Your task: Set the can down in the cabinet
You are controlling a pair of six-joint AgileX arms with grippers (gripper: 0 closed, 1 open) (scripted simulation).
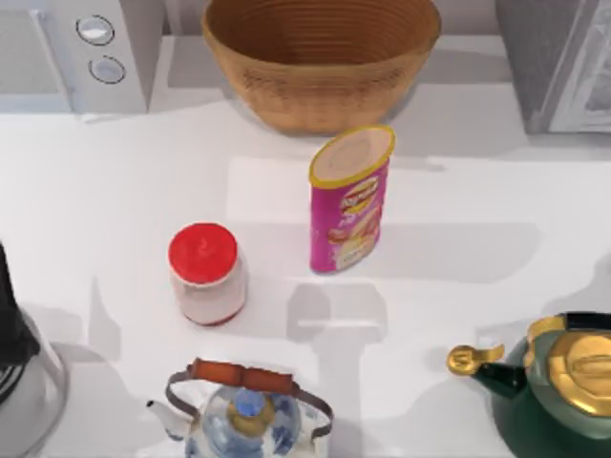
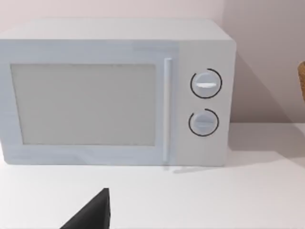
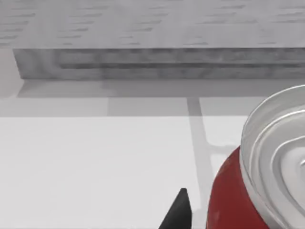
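The white tabletop (image 1: pixel 458 191) carries several items. A wicker basket (image 1: pixel 321 57) stands at the far edge near the middle. A white microwave (image 1: pixel 81 48) occupies the far left corner; the left wrist view shows it from the front with its door closed and two round dials (image 2: pixel 206 84) stacked beside the handle. A grey cabinet (image 1: pixel 558 57) stands at the far right corner.

A pink crisp tube (image 1: pixel 349 200) stands upright just in front of the basket. A jar with a red lid (image 1: pixel 204 272) stands to its left, apart from it. A blue-and-white kettle (image 1: pixel 243 415) sits at the near edge, and a green-and-gold teapot (image 1: pixel 554 386) sits at the near right corner.

The can (image 3: pixel 259 186), red with a silver top, appears close in the right wrist view, held in the right pincer above the tabletop in front of the cabinet base (image 3: pixel 157 64).

A dark fingertip of the left pincer (image 2: pixel 90 214) and one of the right pincer (image 3: pixel 177 212) are visible; whether the left pincer is apart or together cannot be determined.
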